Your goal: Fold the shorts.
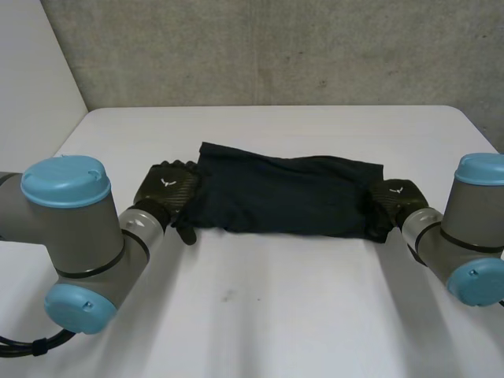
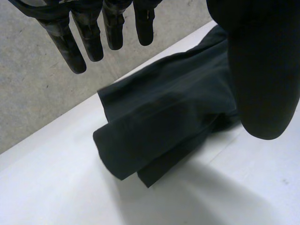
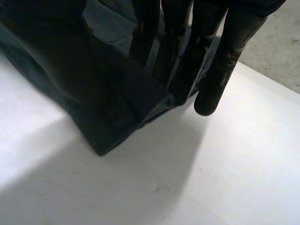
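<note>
Closest to the lens: left arm (image 1: 75, 236) and right arm (image 1: 472, 228), grey joints with light-blue caps, reaching in over the white table (image 1: 276, 315). Beyond them, shorts (image 1: 283, 197): dark navy, lying on the table as a wide band already doubled over, stretched from the fingertips of one hand to those of the other.

Left hand (image 1: 167, 187) at one short end. Fingers (image 2: 112, 28) straight, spread and clear of the fabric, thumb (image 2: 262, 79) well apart from them, gripping nothing. Layered corner of the cloth just past the fingertips.

Right hand (image 1: 394, 198) at the opposite end. Fingers (image 3: 225, 51) straight and laid flat against the cloth, cloth on their palm side, by the look pinched there against the thumb. Outermost finger hanging past the cloth's edge over bare table.

Judged soft, light and limp. No stiffness to carry a fold; layers likely to slide over one another and to sag between the hands. Not fragile, and hardly slippery.

Best taken at the end corners, through all layers at once, fingers beneath and thumb on top. Close the left hand on its end before any lift. Then hold both ends level and taut, to bring the band over without bunching.
</note>
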Controlling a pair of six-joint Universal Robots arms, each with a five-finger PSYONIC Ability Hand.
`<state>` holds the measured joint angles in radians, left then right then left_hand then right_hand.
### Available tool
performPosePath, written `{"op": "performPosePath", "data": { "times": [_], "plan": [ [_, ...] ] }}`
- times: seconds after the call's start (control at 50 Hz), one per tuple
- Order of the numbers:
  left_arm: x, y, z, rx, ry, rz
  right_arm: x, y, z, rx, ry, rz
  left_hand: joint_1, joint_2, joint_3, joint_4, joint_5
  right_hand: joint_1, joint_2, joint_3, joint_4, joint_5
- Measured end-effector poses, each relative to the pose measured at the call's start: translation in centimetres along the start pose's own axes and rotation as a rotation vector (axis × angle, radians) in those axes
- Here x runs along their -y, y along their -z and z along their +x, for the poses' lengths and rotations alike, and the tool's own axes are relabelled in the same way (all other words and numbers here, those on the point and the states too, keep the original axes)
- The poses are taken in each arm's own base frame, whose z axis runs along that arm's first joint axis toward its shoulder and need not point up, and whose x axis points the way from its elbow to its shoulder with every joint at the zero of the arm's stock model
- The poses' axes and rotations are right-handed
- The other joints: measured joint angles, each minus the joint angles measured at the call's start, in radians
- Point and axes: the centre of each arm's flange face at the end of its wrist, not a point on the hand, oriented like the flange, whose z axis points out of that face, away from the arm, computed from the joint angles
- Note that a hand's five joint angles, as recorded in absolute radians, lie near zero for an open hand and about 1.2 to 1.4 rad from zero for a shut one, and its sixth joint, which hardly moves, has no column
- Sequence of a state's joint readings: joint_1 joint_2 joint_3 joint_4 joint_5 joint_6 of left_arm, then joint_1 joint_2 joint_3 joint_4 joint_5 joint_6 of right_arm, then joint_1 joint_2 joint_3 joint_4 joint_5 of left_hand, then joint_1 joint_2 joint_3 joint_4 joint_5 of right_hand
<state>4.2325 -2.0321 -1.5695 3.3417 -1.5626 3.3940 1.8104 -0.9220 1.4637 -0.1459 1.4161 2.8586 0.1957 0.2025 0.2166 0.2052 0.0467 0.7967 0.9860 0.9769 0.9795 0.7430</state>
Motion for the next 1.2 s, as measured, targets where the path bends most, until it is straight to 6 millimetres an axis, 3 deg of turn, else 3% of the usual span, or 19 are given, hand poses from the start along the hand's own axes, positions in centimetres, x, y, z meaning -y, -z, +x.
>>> {"op": "performPosePath", "data": {
  "times": [0.02, 0.08, 0.28, 0.4, 0.5, 0.54, 0.62, 0.68, 0.72, 0.8, 0.82, 0.86, 0.88, 0.9, 0.96, 1.04, 1.1, 1.12, 1.2],
  "plan": [
    [-0.1, 0.0, 0.0, 0.001, 0.000, -0.001, -0.2, -0.3, 0.1, -0.013, 0.005, 0.002, 0.000, 0.000, 0.000, 0.000, 0.000, 0.047, 0.142, 0.129, 0.136, 0.119],
    [-0.1, -0.1, -0.1, 0.004, -0.001, -0.002, -0.1, -0.4, 0.4, -0.034, 0.010, 0.006, 0.000, 0.000, 0.000, 0.000, 0.000, 0.050, 0.185, 0.177, 0.207, 0.158],
    [1.1, 0.6, -0.4, 0.014, -0.001, 0.024, 3.0, 1.4, 4.2, -0.138, 0.081, 0.043, 0.000, 0.000, 0.000, 0.000, 0.000, 0.103, 0.185, 0.187, 0.209, 0.197],
    [1.9, 1.9, -0.8, 0.024, 0.001, 0.043, 4.5, 2.0, 6.0, -0.180, 0.389, -0.001, 0.000, 0.000, 0.000, 0.000, 0.000, 0.108, 0.185, 0.191, 0.209, 0.198],
    [2.5, 2.5, -1.3, 0.036, 0.003, 0.063, 6.3, 2.0, 5.2, -0.176, 0.604, 0.020, 0.000, 0.000, 0.000, 0.000, 0.000, 0.126, 0.185, 0.197, 0.209, 0.198],
    [3.1, 2.7, -1.6, 0.046, 0.005, 0.082, 8.4, 2.1, 2.8, -0.143, 0.696, 0.097, 0.000, 0.000, 0.000, 0.000, 0.000, 0.131, 0.185, 0.207, 0.209, 0.200],
    [3.8, 2.7, -2.1, 0.061, 0.007, 0.105, 10.5, 2.4, -1.1, -0.067, 0.751, 0.213, 0.000, 0.000, 0.000, 0.000, 0.000, 0.155, 0.185, 0.215, 0.209, 0.216],
    [4.6, 2.4, -2.7, 0.081, 0.013, 0.133, 11.9, 3.1, -6.4, 0.078, 0.786, 0.354, 0.000, 0.000, 0.000, 0.000, 0.000, 0.159, 0.185, 0.218, 0.209, 0.216],
    [5.3, 2.1, -3.2, 0.094, 0.020, 0.158, 11.7, 3.8, -10.6, 0.222, 0.803, 0.444, 0.000, 0.000, 0.000, 0.000, 0.000, 0.159, 0.185, 0.221, 0.209, 0.216],
    [6.8, 1.6, -3.8, 0.111, 0.039, 0.206, 9.5, 4.5, -15.9, 0.431, 0.806, 0.508, 0.000, 0.000, 0.000, 0.000, 0.000, 0.159, 0.185, 0.224, 0.209, 0.216],
    [7.1, 1.5, -3.9, 0.113, 0.044, 0.214, 9.2, 4.5, -16.5, 0.457, 0.802, 0.511, 0.000, 0.000, 0.000, 0.000, 0.000, 0.157, 0.183, 0.221, 0.209, 0.216],
    [7.8, 1.2, -4.2, 0.118, 0.058, 0.238, 8.0, 4.6, -17.8, 0.524, 0.776, 0.502, 0.000, 0.000, 0.000, 0.000, 0.000, -0.133, -0.119, -0.079, -0.093, -0.069],
    [7.9, 1.2, -4.2, 0.118, 0.060, 0.241, 7.9, 4.6, -17.9, 0.529, 0.771, 0.501, 0.000, 0.000, 0.000, 0.000, 0.000, -0.133, -0.119, -0.079, -0.093, -0.069],
    [8.3, 0.9, -4.3, 0.119, 0.069, 0.254, 7.6, 4.6, -18.2, 0.548, 0.742, 0.491, 0.000, 0.000, 0.000, 0.000, -0.001, -0.420, -0.498, -0.434, -0.444, -0.396],
    [9.0, 0.0, -4.2, 0.114, 0.086, 0.279, 8.6, 4.7, -17.7, 0.549, 0.618, 0.470, 0.000, 0.000, 0.000, 0.000, 0.000, -0.593, -0.757, -0.749, -0.739, -0.664],
    [9.9, -1.6, -3.5, 0.090, 0.099, 0.309, 11.7, 4.6, -14.6, 0.468, 0.375, 0.448, 0.000, 0.000, 0.000, 0.000, -0.001, -0.594, -0.767, -0.765, -0.745, -0.679],
    [10.2, -2.3, -2.8, 0.071, 0.104, 0.318, 12.5, 4.5, -13.4, 0.437, 0.295, 0.440, 0.000, 0.000, 0.000, 0.000, 0.000, -0.594, -0.767, -0.765, -0.745, -0.679],
    [10.2, -3.1, -1.9, 0.046, 0.110, 0.319, 13.7, 3.9, -10.6, 0.369, 0.128, 0.419, 0.000, 0.000, 0.000, 0.000, 0.000, -0.594, -0.767, -0.765, -0.745, -0.679],
    [9.4, -4.8, 0.5, -0.013, 0.119, 0.284, 13.5, 2.4, -7.7, 0.296, -0.030, 0.370, 0.000, 0.000, 0.000, 0.000, 0.000, -0.594, -0.767, -0.765, -0.745, -0.679]
  ]
}}
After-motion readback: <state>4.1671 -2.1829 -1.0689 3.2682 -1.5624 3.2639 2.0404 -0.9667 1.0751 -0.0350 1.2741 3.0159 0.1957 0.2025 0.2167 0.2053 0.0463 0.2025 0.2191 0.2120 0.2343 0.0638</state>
